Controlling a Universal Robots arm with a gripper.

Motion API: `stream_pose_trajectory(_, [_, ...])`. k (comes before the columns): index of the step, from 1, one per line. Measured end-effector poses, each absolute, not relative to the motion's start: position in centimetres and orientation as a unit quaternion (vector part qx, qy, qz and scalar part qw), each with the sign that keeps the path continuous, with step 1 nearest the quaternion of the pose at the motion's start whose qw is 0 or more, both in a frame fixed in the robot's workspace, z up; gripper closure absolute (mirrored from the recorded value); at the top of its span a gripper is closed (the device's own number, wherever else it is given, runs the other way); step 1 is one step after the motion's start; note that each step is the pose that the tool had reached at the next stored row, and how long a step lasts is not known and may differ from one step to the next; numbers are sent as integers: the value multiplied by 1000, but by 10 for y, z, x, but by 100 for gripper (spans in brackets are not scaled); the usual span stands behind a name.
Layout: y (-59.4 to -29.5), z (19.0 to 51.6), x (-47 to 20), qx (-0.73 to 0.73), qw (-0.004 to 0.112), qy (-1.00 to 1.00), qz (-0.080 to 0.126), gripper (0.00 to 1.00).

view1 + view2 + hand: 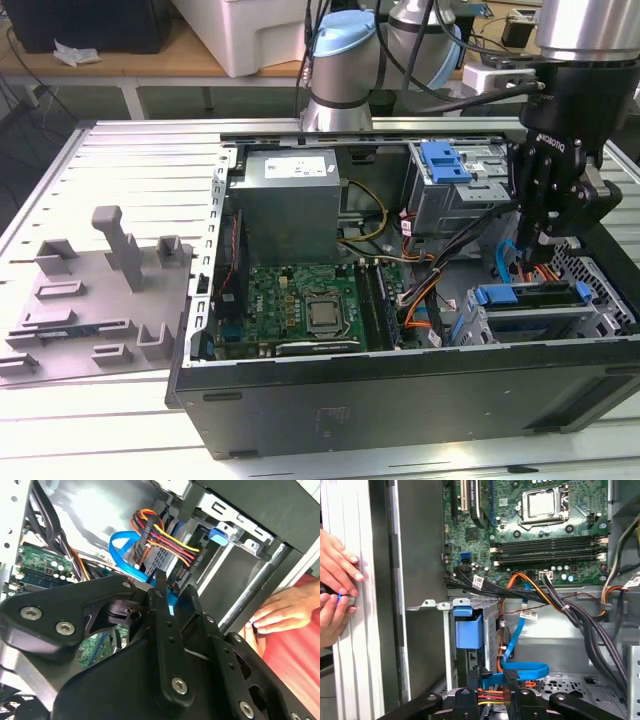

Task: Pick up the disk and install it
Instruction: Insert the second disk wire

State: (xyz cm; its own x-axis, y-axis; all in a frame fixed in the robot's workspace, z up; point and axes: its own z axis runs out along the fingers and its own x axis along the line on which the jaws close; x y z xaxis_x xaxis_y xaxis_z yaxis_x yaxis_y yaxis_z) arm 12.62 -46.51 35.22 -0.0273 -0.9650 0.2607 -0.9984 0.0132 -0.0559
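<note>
The gripper (545, 245) stood low inside the open computer case (400, 390), at the exterior view's right, just above the disk (530, 300). The disk already sat in the drive cage (520, 325) near the front corner of the case, with its blue frame on top. In the second wrist view the two black fingers (162, 610) stood close together around the flat blue cable at the disk's rear, where the red, yellow and orange cables (165, 537) plug in; I cannot tell if they truly pinched it. In the first wrist view a person's hands (335, 587) rested on the slatted counter (350, 670) just outside the case wall.
</note>
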Motion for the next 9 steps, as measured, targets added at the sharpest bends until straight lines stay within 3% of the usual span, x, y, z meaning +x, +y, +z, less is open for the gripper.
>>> stream_pose_trajectory(3, [-465,352,126,694,67,-709,106,66])
stream_pose_trajectory(9, [-465,352,126,694,68,-709,107,66])
